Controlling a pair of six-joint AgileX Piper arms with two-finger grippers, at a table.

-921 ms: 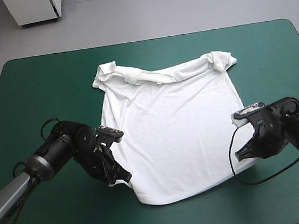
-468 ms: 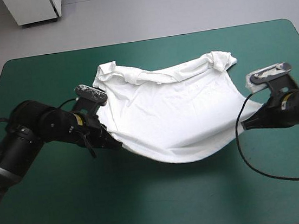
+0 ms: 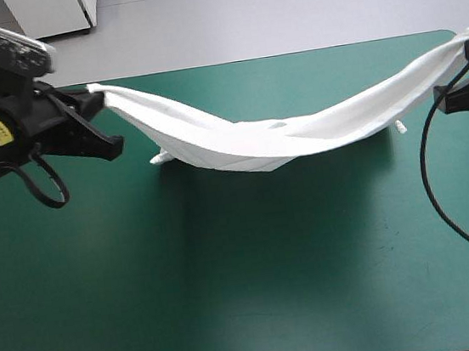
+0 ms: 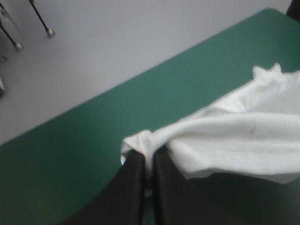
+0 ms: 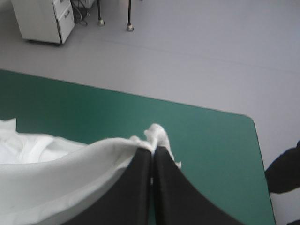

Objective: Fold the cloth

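White T-shirt (image 3: 256, 139) hangs slung between left tool (image 3: 94, 92) and right tool (image 3: 468, 41), each clenched on a corner of it, over the far half of the teal-green counter (image 3: 254, 267), middle sagging low. Carry both corners level and equally taut so the sag lands flat. Far edge lies close under both; the near half gives open room.
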